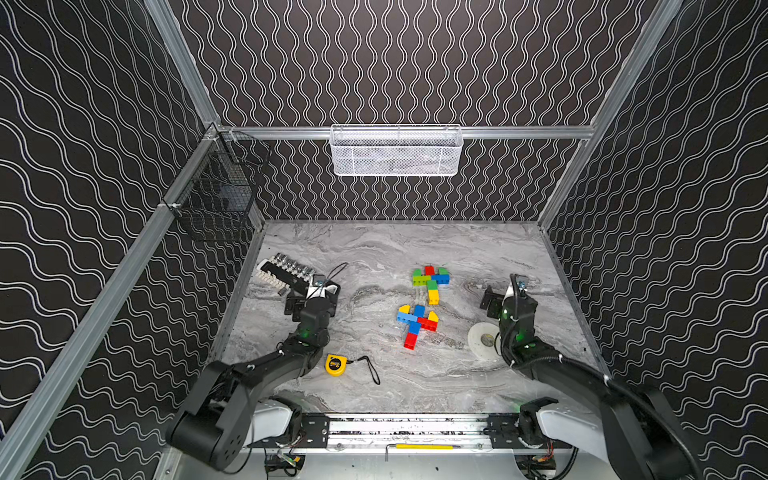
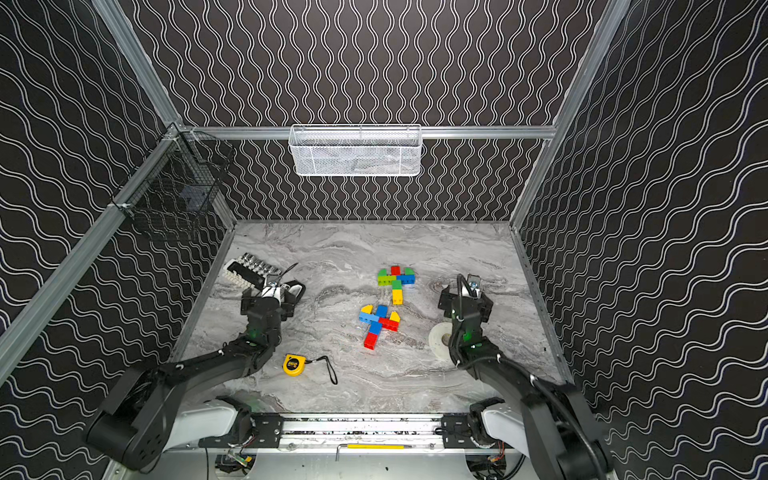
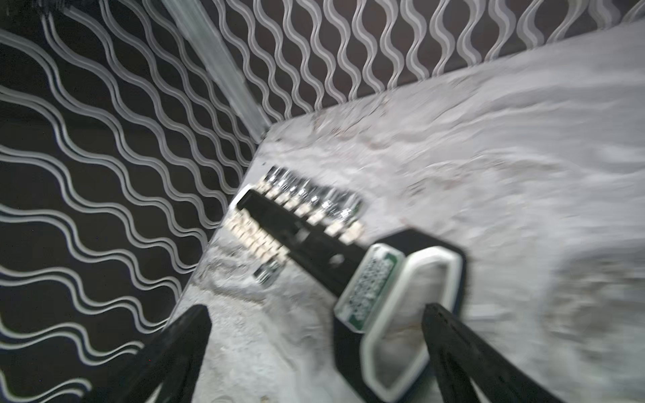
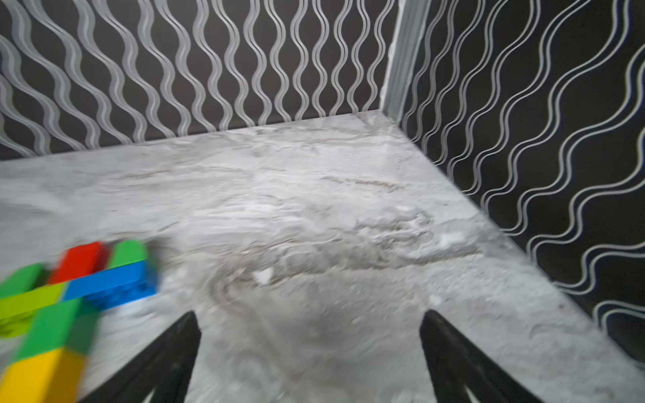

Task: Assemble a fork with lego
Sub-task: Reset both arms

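**Lego** (image 2: pixel 379 324): every brick in view is joined into two flat pieces. They lie on the table (image 1: pixel 353 249) just off centre toward 3 o'clock, with no loose bricks.

- **Far fork** (image 1: pixel 431 282): green, red and green prongs point to 12 o'clock. Below them is a lime-and-blue crossbar, then a green and a yellow brick run to 6 as the handle.
- **Near fork** (image 1: pixel 417 326): it lies close at the far fork's 6 o'clock side, not touching it. It has yellow, blue and yellow prongs, a blue and red crossbar, and a blue then red handle. The handle swings slightly toward 7, and the crossbar halves look stepped rather than in line. The studs are too small to judge how well the bricks are seated.

**Step, as judged:** the build looks finished or nearly so, and the move in hand reads as clearing off.
- Both tools should keep out along 9 and 3 and not sweep across the centre. The pieces lie free on smooth marble and would likely slide at a nudge.
- If the near crossbar needs truing, one tool could pin the handle while the other presses down.

**Left gripper** (image 3: pixel 314 328): it sits at 9 o'clock with its jaws wide and holding nothing. A black tool (image 3: pixel 307 240) lies below it across the socket rack (image 1: pixel 286 268). Whether they touch cannot be told.

**Right gripper** (image 4: pixel 309 319): it sits at 3 o'clock with its jaws wide and empty over bare table.

**Outlying:** a white roll (image 1: pixel 484 340) at 4 and a yellow tape measure (image 1: pixel 336 365) at 7.
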You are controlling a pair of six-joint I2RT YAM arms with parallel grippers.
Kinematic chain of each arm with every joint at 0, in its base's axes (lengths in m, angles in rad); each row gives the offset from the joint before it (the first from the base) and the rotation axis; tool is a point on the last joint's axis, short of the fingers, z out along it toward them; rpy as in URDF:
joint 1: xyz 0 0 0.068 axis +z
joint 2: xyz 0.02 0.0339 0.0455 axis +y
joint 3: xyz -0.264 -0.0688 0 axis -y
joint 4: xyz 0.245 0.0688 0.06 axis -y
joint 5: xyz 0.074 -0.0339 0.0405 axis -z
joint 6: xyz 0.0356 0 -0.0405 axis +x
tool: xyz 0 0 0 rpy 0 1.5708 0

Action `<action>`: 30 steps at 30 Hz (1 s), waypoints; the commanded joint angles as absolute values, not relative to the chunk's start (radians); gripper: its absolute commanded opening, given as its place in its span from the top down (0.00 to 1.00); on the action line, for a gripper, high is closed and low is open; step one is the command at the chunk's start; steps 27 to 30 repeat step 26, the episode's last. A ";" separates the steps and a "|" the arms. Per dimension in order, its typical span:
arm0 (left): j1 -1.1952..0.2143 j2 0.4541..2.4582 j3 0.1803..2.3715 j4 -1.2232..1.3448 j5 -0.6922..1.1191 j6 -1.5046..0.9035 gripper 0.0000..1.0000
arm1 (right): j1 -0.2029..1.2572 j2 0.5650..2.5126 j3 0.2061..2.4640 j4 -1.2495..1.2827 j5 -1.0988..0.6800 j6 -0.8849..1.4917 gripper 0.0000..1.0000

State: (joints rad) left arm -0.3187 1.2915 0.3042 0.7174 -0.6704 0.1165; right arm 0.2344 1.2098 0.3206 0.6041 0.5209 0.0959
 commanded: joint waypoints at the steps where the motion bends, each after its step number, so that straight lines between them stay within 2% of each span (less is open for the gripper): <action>1: -0.212 1.374 0.259 0.996 -0.462 0.099 0.01 | 0.123 1.333 0.273 0.903 0.349 0.050 0.01; 4: -0.080 1.569 0.249 1.165 -0.237 0.020 0.01 | 0.075 1.382 0.355 0.811 0.275 0.033 0.00; 6: -0.042 1.689 0.275 1.277 -0.164 0.023 0.01 | 0.038 1.462 0.335 0.973 0.244 -0.013 0.00; 7: -0.041 1.634 0.308 1.113 -0.146 0.010 0.01 | 0.006 1.498 0.334 1.001 0.215 0.018 0.00; 8: -0.041 1.629 0.335 1.031 -0.146 0.004 0.01 | -0.047 1.524 0.313 1.093 0.123 0.034 0.00; 9: -0.040 1.669 0.324 1.126 -0.134 0.021 0.01 | -0.070 1.508 0.303 1.075 0.091 0.056 0.00; 11: -0.040 1.641 0.308 1.108 -0.151 0.005 0.01 | -0.072 1.503 0.297 1.052 0.096 0.054 0.00; 13: -0.040 1.668 0.332 1.119 -0.163 0.017 0.01 | -0.068 1.538 0.269 1.181 0.104 0.034 0.00; 14: -0.043 1.657 0.355 1.048 -0.161 0.017 0.01 | -0.065 1.531 0.263 1.174 0.110 0.036 0.00; 21: -0.051 1.657 0.348 1.058 -0.170 0.020 0.01 | -0.048 1.541 0.266 1.177 0.131 0.022 0.00; 24: -0.051 1.655 0.338 1.072 -0.175 0.018 0.01 | -0.045 1.534 0.259 1.178 0.130 0.019 0.00; 26: -0.051 1.662 0.265 1.218 -0.199 0.015 0.01 | -0.042 1.537 0.249 1.201 0.131 0.018 0.00; 30: -0.051 1.662 0.265 1.218 -0.199 0.015 0.01 | -0.042 1.537 0.249 1.201 0.131 0.018 0.00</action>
